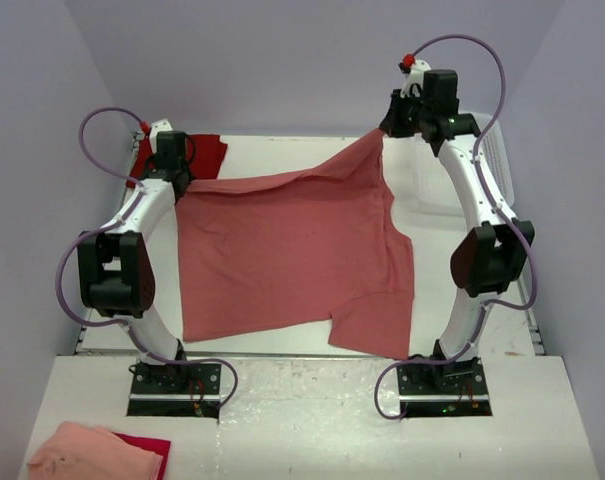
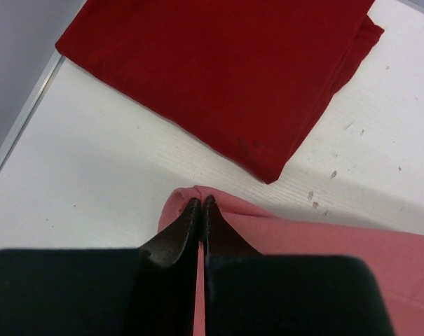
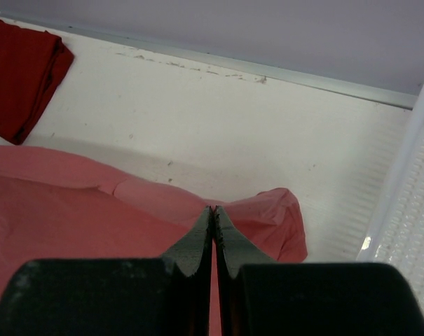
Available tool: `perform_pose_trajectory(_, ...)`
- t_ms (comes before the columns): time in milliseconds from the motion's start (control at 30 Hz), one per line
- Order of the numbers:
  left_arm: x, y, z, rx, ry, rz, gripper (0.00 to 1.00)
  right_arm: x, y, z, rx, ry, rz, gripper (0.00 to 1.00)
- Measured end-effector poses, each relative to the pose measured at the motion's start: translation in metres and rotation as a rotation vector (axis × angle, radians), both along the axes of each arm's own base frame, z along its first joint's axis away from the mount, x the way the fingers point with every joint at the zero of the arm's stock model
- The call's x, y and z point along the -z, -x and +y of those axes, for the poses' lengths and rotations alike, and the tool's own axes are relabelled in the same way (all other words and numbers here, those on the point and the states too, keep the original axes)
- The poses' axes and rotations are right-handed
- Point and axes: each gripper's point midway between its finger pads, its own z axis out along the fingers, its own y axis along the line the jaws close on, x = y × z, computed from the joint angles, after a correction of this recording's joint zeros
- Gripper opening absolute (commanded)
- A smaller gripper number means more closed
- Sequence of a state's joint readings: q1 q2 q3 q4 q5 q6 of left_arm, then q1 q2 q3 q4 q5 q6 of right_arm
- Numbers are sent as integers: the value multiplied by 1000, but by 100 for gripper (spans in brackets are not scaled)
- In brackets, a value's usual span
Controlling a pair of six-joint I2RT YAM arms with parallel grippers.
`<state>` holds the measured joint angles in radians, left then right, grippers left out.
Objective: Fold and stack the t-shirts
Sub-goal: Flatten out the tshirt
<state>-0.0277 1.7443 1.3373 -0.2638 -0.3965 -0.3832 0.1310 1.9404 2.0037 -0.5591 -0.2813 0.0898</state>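
The salmon t-shirt (image 1: pixel 292 250) lies spread over the middle of the table, its far edge lifted at both corners. My left gripper (image 1: pixel 182 180) is shut on its far left corner (image 2: pixel 219 210). My right gripper (image 1: pixel 385 130) is shut on its far right corner (image 3: pixel 268 217) and holds it higher. The crimson t-shirt (image 1: pixel 204 154) lies folded at the far left of the table, just beyond my left gripper; it also shows in the left wrist view (image 2: pixel 219 77) and the right wrist view (image 3: pixel 19 77).
A white mesh basket (image 1: pixel 497 165) stands at the right edge behind my right arm; its rim shows in the right wrist view (image 3: pixel 408 182). A peach-pink cloth (image 1: pixel 92 452) lies on the near shelf at bottom left, over a bit of red cloth (image 1: pixel 147 445).
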Motion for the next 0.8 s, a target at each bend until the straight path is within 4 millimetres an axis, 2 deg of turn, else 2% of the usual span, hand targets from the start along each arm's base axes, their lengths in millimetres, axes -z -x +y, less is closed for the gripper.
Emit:
perform_pose_trajectory(233,3,1,-5,18,23,11,0,-20,4,0,2,-2,-30,0)
perform_pose_trajectory(333,2,1,-10,29,49,13,0,-39,4,0,3,-7,-64,0)
perform_pose_trajectory(433,-4,-1,-17,56,78,-2,0,-54,9,0,2,-16,-100,0)
perform_pose_trajectory(500,-15,1,-25,95,107,-20,0,-66,18,2,1,-16,-119,0)
perform_pose_trajectory(533,-24,3,-30,118,124,-38,0,-74,23,2,1,-14,-135,0)
perform_pose_trajectory(633,-72,12,-46,203,175,-139,0,-114,50,7,5,3,-215,0)
perform_pose_trajectory(700,-120,27,-60,281,208,-244,0,-154,82,15,-10,9,-300,0)
perform_pose_trajectory(800,-209,69,-78,404,229,-448,0,-217,145,22,-41,-8,-444,0)
